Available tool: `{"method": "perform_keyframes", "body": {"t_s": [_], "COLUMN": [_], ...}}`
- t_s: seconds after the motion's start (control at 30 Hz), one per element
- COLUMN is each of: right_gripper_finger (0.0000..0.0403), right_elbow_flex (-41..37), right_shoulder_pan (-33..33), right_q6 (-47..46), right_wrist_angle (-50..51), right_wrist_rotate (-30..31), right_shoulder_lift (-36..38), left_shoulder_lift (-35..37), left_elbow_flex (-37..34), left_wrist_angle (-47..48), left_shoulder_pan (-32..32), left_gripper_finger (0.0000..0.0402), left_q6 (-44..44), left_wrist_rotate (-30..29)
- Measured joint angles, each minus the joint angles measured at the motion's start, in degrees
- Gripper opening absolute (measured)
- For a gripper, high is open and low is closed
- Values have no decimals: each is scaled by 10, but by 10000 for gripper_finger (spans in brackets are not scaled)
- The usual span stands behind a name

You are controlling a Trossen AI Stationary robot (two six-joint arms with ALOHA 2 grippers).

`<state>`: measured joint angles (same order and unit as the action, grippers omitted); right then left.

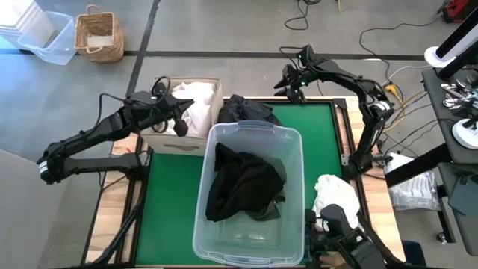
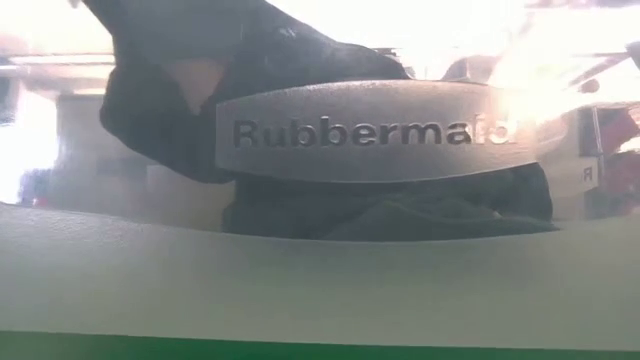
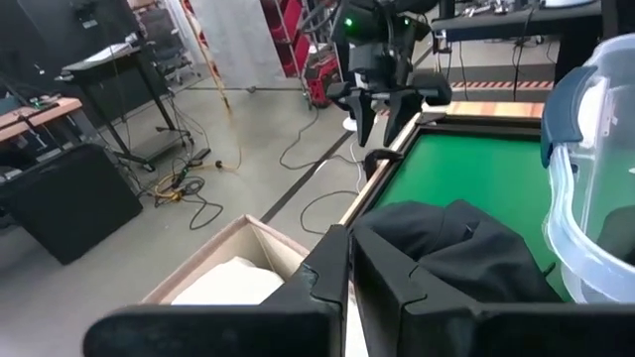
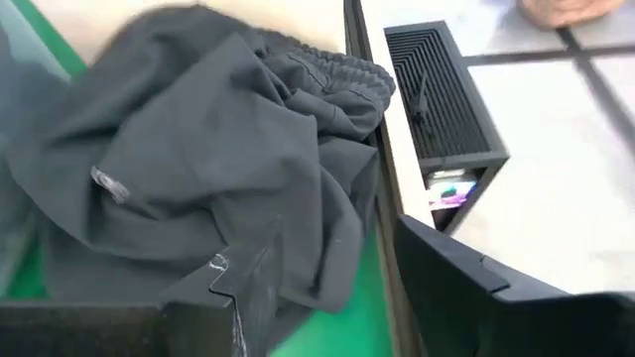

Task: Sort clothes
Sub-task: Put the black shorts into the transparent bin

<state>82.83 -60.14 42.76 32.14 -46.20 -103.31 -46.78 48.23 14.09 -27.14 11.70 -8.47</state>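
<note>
The right gripper (image 1: 293, 84) hangs at the table's far edge, fingers parted and empty, just beyond a crumpled dark garment (image 1: 246, 110) on the green mat (image 1: 321, 142). The left gripper (image 1: 179, 119), fingers closed, hovers over the beige box (image 1: 170, 142) (white clothes (image 1: 196, 104) inside).

The only text that can be read is the brand name "Rubbermaid". It stands in raised letters on the grey handle (image 2: 375, 131) of the clear plastic tub (image 1: 250, 134), and it shows in the low view, close before the camera. Behind the handle, dark clothes (image 2: 300, 60) lie inside the tub. No other label, number or sign in the high view or the two wrist views can be read.
</note>
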Motion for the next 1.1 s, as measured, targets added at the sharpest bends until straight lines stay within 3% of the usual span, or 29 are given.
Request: {"method": "perform_keyframes", "body": {"t_s": [0.13, 0.43, 1.1], "right_gripper_finger": [183, 171, 141], "right_elbow_flex": [0, 0, 0], "right_shoulder_pan": [-1, -1, 2], "right_q6": [32, -54, -38], "right_wrist_angle": [-1, -3, -11], "right_wrist_rotate": [18, 16, 13], "right_shoulder_lift": [0, 0, 0], "left_shoulder_lift": [1, 7, 0], "left_elbow_flex": [0, 0, 5], "left_wrist_angle": [-17, -26, -31], "left_shoulder_pan": [0, 0, 0], "left_gripper_finger": [0, 0, 0], "left_q6": [0, 13, 11], "left_wrist_rotate": [0, 0, 0]}}
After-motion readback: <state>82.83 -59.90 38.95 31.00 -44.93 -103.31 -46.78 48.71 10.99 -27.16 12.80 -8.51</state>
